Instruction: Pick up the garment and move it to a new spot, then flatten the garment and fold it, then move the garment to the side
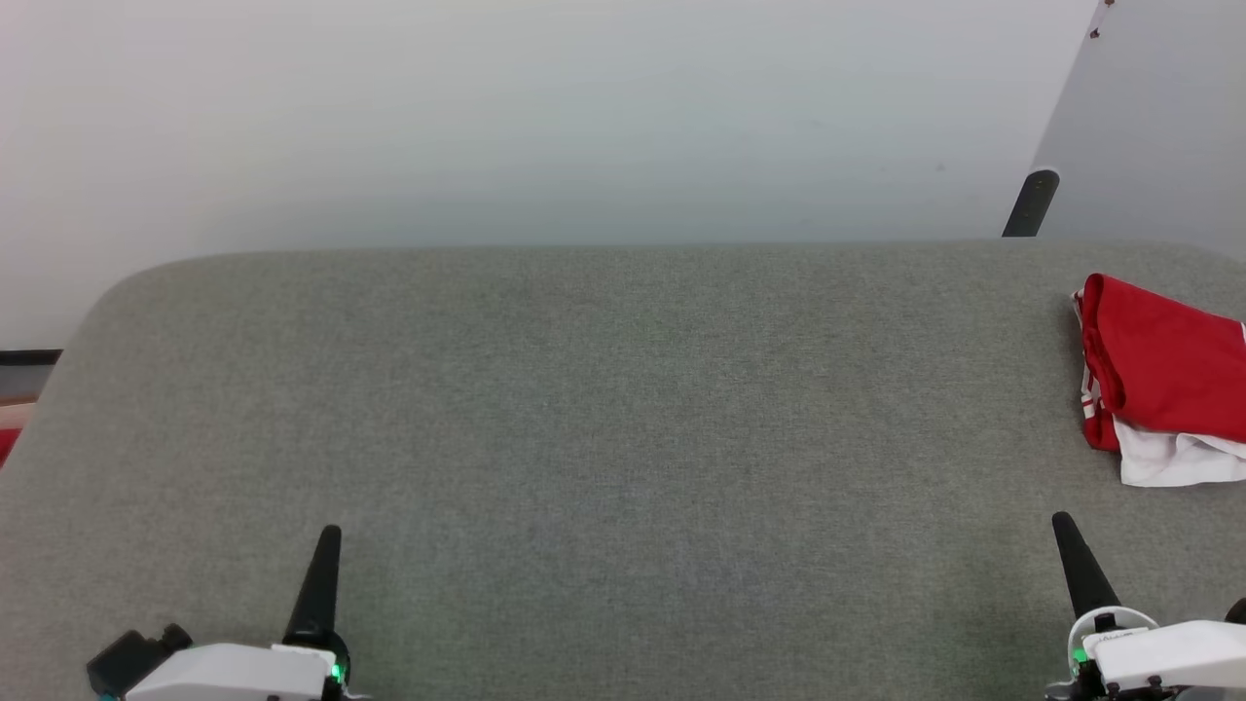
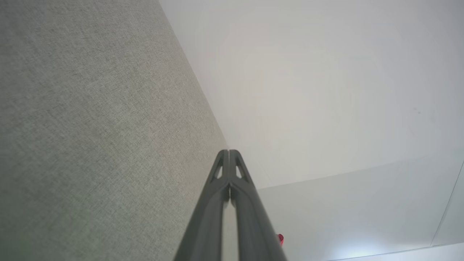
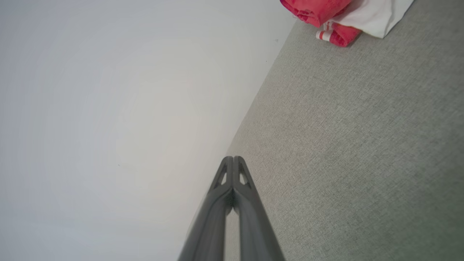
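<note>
The garment [image 1: 1163,375], a red shirt with a white sleeve and red-and-white striped trim, lies folded at the far right edge of the grey padded table [image 1: 623,409], partly cut off by the frame. In the right wrist view the garment [image 3: 337,16] sits at the top right. My left gripper [image 1: 329,537] rests at the lower left, shut and empty, its tips pressed together [image 2: 229,151]. At the lower right stands my right gripper [image 1: 1061,524], also shut and empty [image 3: 233,158], well short of the garment.
A pale wall rises behind the table's far edge [image 1: 584,245]. A black rod [image 1: 1032,202] and a grey panel [image 1: 1158,117] stand at the back right. A small bit of red [image 2: 280,238] shows beyond the table in the left wrist view.
</note>
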